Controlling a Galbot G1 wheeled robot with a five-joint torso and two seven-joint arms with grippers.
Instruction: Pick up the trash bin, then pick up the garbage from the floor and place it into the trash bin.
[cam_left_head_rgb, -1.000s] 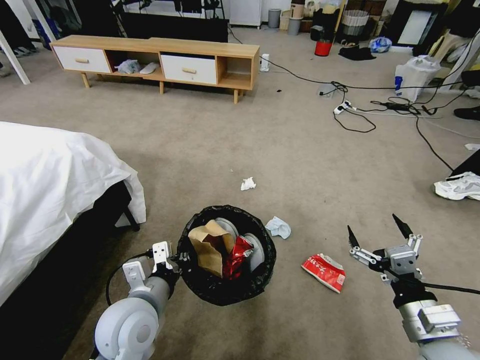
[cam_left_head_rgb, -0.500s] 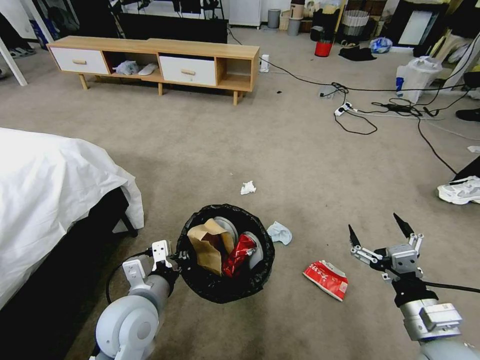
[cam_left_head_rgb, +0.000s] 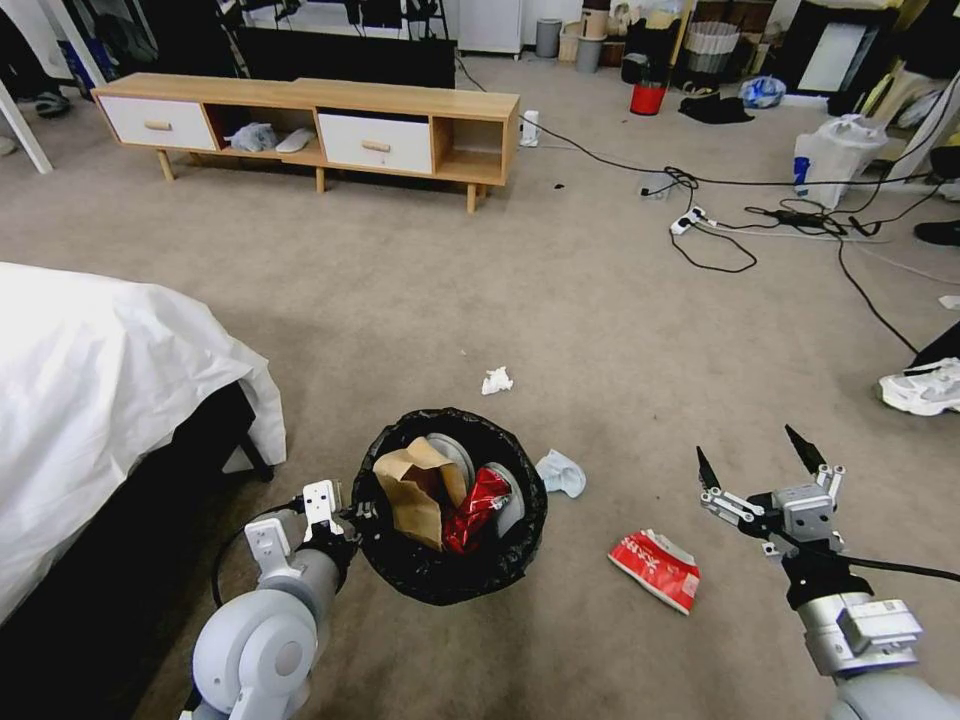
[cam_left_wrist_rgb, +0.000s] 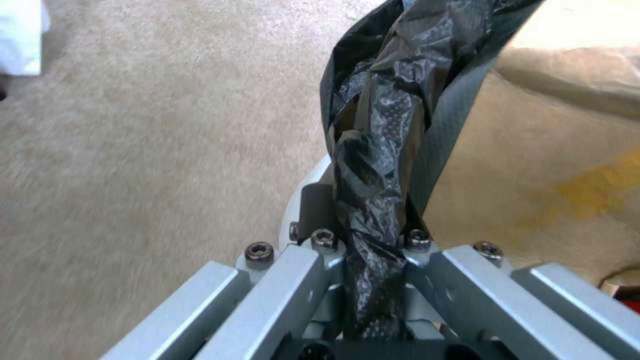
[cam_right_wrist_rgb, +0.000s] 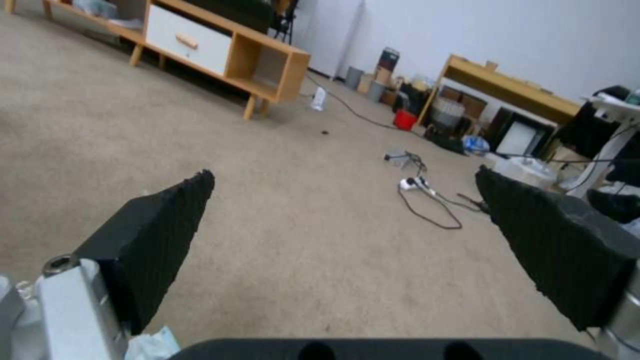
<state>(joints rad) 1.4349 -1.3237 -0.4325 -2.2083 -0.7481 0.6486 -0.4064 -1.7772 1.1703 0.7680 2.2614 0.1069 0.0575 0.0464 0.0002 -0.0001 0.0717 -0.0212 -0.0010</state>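
**Bin in my left grip, right fingers spread wide**

Head view: my left gripper (cam_left_head_rgb: 352, 520) clamps the trash bin (cam_left_head_rgb: 450, 508) by its rim, above the floor (cam_left_head_rgb: 560, 300). A red-and-white carton (cam_left_head_rgb: 656, 569) lies between the bin and my right gripper (cam_left_head_rgb: 754, 460), fingers splayed.

Left wrist: my fingers pinch the black bag (cam_left_wrist_rgb: 380, 165).

Right wrist: my fingers (cam_right_wrist_rgb: 157, 240) gape over carpet.

A carpeted bedroom-like room: a bed with a white sheet (cam_left_head_rgb: 100, 400), a low wooden TV cabinet with white drawers (cam_left_head_rgb: 310, 125), and power cables (cam_left_head_rgb: 720, 215) trailing across the floor (cam_left_head_rgb: 420, 290)
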